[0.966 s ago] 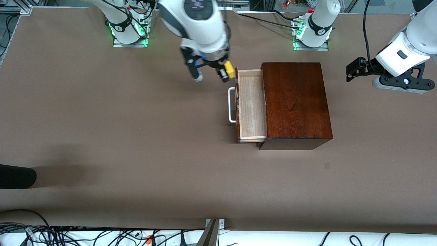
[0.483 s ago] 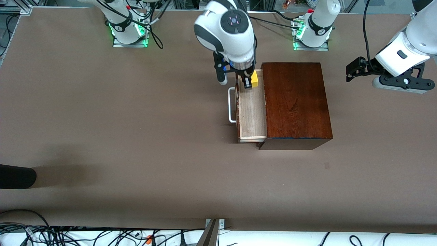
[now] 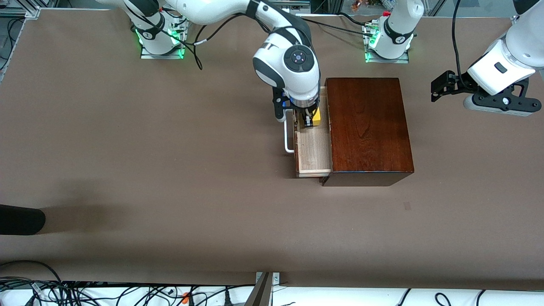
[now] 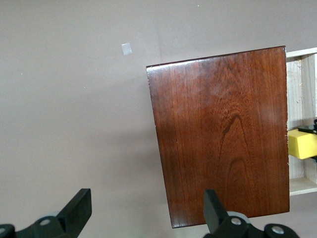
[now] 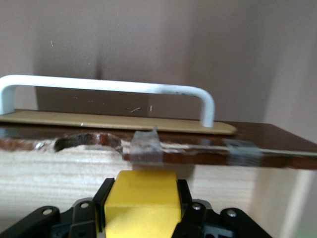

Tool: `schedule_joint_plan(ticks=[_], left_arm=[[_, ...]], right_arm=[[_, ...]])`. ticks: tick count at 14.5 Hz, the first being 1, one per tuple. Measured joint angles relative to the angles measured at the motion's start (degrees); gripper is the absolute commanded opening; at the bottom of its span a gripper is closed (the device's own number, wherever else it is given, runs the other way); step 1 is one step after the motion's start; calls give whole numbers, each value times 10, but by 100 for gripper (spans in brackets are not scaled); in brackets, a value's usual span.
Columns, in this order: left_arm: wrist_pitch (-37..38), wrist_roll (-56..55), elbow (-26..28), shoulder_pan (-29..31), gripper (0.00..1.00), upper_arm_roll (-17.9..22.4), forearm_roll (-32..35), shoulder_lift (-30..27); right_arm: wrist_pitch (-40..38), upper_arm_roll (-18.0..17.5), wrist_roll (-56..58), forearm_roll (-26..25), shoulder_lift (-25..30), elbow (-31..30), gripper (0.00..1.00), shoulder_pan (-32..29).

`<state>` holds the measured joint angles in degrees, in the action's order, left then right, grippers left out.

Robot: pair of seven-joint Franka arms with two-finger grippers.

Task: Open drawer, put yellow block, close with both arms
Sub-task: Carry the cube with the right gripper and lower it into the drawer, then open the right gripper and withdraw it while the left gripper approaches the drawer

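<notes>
Step in hand: placing. Drawer [image 3: 313, 148] stands pulled out of the dark wooden box [image 3: 367, 127], just right of frame centre in the front view, white handle [image 3: 289, 136] on its left edge. Right gripper [image 3: 309, 121] hangs low over the upper part of the open tray, jaws clamped on the yellow block [image 3: 315, 117]; the right wrist view shows the block [image 5: 142, 207] pinched between black fingers [image 5: 190, 210], with the drawer front and handle [image 5: 106, 85] just ahead.

Left gripper [image 3: 442, 87] waits at the upper right of the frame, over bare tabletop [image 3: 127, 148], jaws apart and empty.

Next move, by my reckoning: lower a little, release the block in the tray, lift clear of the drawer walls, then push the front shut with both arms.

Hard to make out: the tray floor under the block is hidden by the wrist, so whether the block touches wood I cannot tell.
</notes>
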<state>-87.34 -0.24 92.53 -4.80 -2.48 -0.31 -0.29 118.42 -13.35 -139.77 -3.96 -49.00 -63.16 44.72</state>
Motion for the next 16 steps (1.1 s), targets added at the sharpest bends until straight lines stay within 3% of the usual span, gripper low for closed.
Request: schedule_joint_plan(ticks=[1, 2, 6, 11, 13, 16], left_arm=[[0, 0, 0, 0, 100, 0, 0, 0], [0, 0, 0, 0, 100, 0, 0, 0], [0, 0, 0, 0, 100, 0, 0, 0], [0, 0, 0, 0, 100, 0, 0, 0], [0, 0, 0, 0, 100, 0, 0, 0], [16, 0, -1, 0, 100, 0, 0, 0]], right_arm=[[8, 5, -1, 0, -7, 1, 80, 4], [11, 7, -1, 0, -12, 1, 100, 6], [5, 10, -2, 0, -14, 12, 100, 6], [-100, 12, 5, 0, 24, 76, 100, -10], [-152, 12, 54, 2, 65, 85, 100, -30], [-246, 14, 229, 13, 117, 85, 100, -76]])
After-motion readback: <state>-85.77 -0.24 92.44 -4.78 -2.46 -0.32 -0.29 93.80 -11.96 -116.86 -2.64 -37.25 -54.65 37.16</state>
